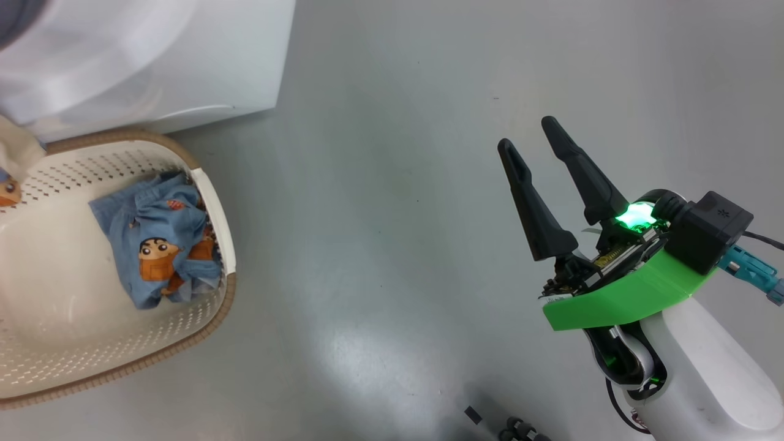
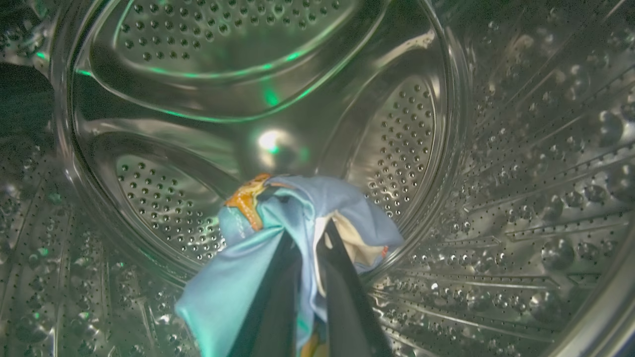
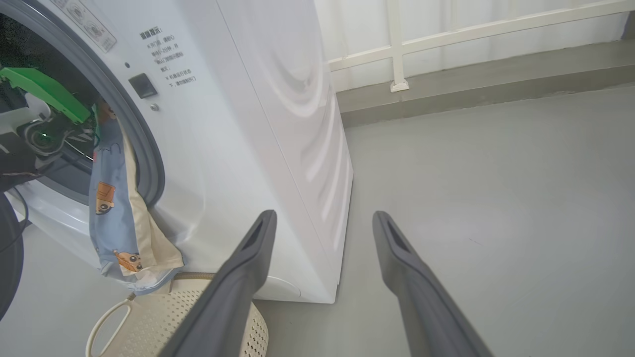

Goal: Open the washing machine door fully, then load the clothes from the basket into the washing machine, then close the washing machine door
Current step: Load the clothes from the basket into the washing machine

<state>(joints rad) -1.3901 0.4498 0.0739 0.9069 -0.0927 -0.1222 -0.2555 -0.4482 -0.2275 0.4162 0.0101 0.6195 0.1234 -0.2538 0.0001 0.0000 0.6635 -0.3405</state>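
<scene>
My left gripper (image 2: 310,233) is deep inside the steel drum (image 2: 446,148), shut on a light-blue piece of the clothes (image 2: 238,277). In the right wrist view that garment (image 3: 111,208) trails out over the grey gasket (image 3: 144,148) and hangs down the front of the washing machine (image 3: 248,124). A second printed bundle (image 1: 162,239) lies in the cream basket (image 1: 214,202) beside the machine (image 1: 184,55). My right gripper (image 1: 527,133) hovers open over bare floor, far right of the basket. A dark curved edge (image 3: 7,258) at the left border looks like the open washing machine door.
Grey floor (image 1: 380,245) stretches between the basket and my right arm. A white railing (image 3: 397,49) and a low step run along the back. Small dark parts (image 1: 514,429) lie on the floor near the bottom edge. The basket's handle (image 3: 106,322) faces my right gripper (image 3: 322,215).
</scene>
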